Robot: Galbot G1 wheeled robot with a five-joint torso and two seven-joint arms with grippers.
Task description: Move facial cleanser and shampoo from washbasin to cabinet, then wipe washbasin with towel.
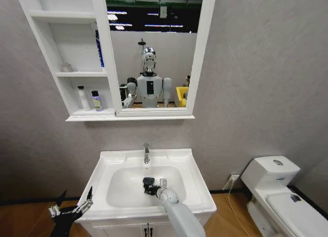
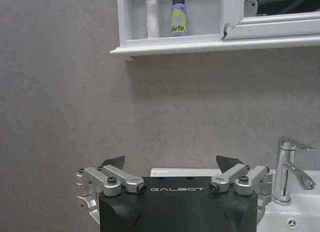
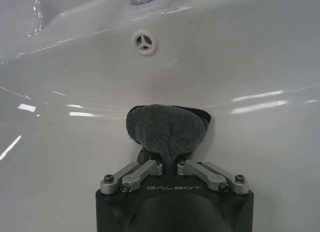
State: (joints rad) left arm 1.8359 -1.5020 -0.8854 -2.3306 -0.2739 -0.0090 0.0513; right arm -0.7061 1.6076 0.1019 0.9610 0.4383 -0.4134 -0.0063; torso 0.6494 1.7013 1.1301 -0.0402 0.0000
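Dark grey towel (image 3: 167, 129); glossy white washbasin (image 1: 192, 168) with chrome tap (image 1: 146, 153); white cabinet (image 1: 56, 47) holding a white bottle (image 2: 152, 15) and a lilac, black-capped bottle (image 2: 178, 15); wall (image 2: 55, 91) mottled grey.

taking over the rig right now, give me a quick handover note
Right gripper: down in the washbasin bowl, jaws shut on the towel, which is pressed against the bowl below the overflow hole.
Left gripper: open, holding nothing, hanging off the basin's left front corner.
Done: two bottles, a white one and a purple one, stand in the cabinet bottom shelf; no bottles on the basin top.
Left: finish wiping the basin.
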